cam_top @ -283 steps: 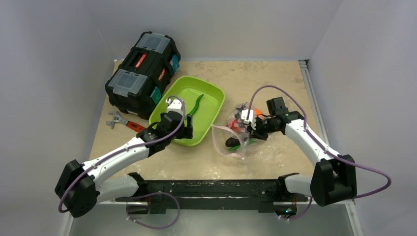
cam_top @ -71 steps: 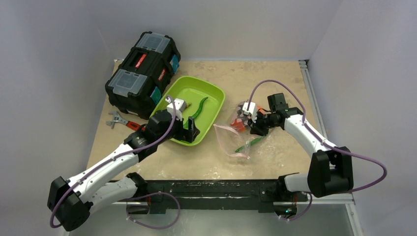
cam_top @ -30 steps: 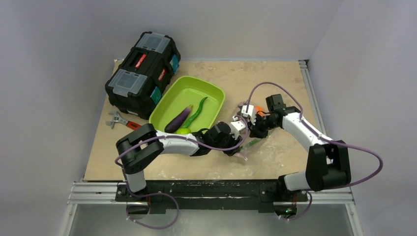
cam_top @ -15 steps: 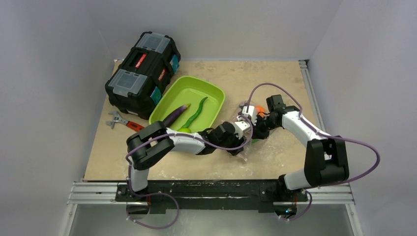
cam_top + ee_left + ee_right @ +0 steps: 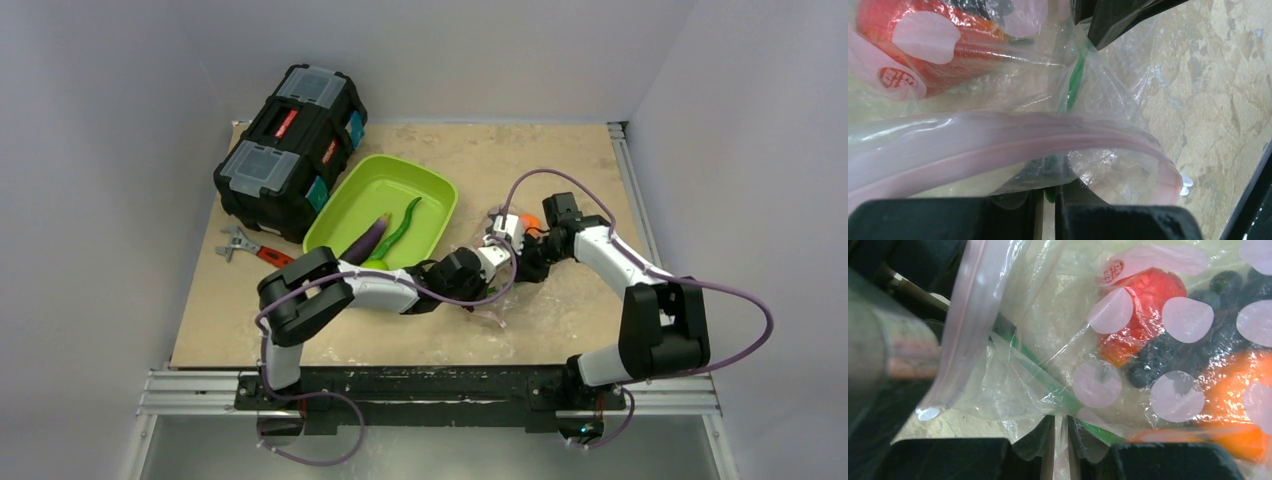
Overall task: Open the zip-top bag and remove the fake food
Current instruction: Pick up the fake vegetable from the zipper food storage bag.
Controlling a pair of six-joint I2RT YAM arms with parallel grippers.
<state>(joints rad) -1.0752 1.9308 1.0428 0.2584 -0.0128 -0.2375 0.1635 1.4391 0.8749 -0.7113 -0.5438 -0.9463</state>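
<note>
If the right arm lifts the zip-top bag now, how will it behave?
Probably floppy: the zip-top bag film is creased and folded at the right gripper. The fake food would likely slump to the low end. Glossy film may slip.

Left arm [image 5: 380,290] hides most of zip-top bag [image 5: 494,312]; red pepper [image 5: 873,17] cropped by edge.

Mottled beige table [image 5: 560,160]: a clear bag [image 5: 1048,315] rests at both pairs of jaws. To their left sits a green tray [image 5: 395,185]; farther left are a wrench [image 5: 250,249] and a black toolbox [image 5: 290,150].
</note>
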